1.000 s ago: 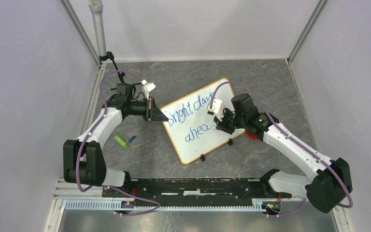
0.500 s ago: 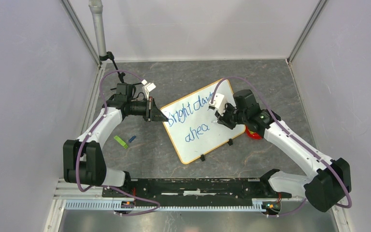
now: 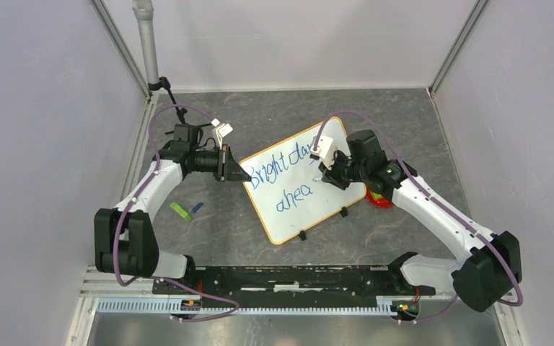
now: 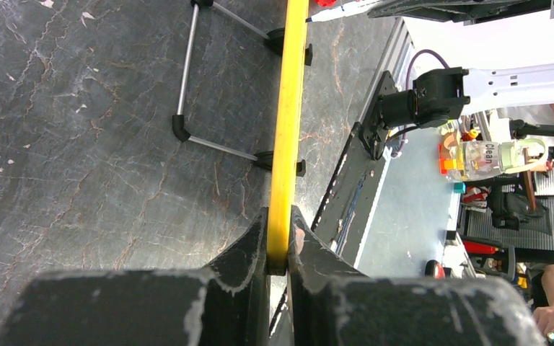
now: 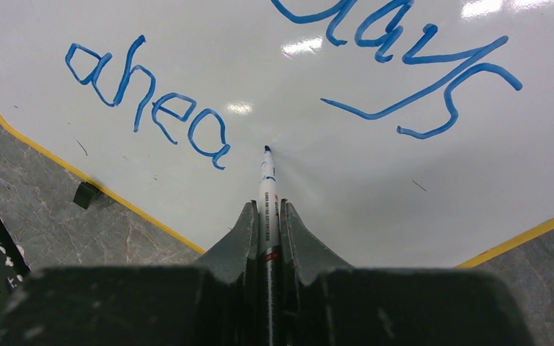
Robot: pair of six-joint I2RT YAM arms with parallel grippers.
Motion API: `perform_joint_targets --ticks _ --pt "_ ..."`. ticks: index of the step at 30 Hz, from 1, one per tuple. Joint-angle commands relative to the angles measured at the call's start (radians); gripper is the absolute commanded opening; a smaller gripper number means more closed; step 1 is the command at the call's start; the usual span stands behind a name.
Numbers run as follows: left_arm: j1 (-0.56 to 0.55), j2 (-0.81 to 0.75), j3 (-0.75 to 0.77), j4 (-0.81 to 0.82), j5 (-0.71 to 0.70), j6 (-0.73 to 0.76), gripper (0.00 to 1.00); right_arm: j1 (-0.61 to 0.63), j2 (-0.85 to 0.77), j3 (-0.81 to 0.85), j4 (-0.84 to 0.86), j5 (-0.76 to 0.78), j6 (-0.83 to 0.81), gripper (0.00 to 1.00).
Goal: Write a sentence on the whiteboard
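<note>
Marker (image 5: 267, 194) in right fingers (image 5: 242, 238), tip beside lettering (image 5: 148, 104) on whiteboard (image 5: 209, 43)

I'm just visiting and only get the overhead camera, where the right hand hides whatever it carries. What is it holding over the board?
Observer: A marker, white with a dark blue tip, clamped in the right gripper and pointing at the whiteboard.
Operator: Where exactly is the tip?
Observer: Just to the right of the last "a" of "ahea" in the sentence. No next letter has been started there.
Operator: And the left hand, is it only resting beside the board?
Observer: No. Its wrist camera shows the left gripper shut on the board's yellow frame, which that camera sees edge-on.
</note>
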Motion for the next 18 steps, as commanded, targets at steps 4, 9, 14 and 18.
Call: perform_joint_targets --ticks 4,9,14,18 --pt "-0.028 0.02 0.0 -0.037 -0.041 0.098 0.02 -0.001 -0.006 -0.025 0.033 -0.037 0.002 0.0" --pt "-0.028 0.024 0.001 -0.037 -0.041 0.099 0.02 0.002 -0.025 -0.085 0.036 -0.038 -0.002 0.0" --pt "-0.028 0.018 0.001 -0.037 -0.042 0.1 0.02 0.002 -0.049 -0.114 0.03 -0.017 -0.011 0.0" --pt "-0.029 0.017 0.001 -0.037 -0.042 0.099 0.03 -0.001 -0.058 -0.105 0.017 0.017 -0.026 0.0"
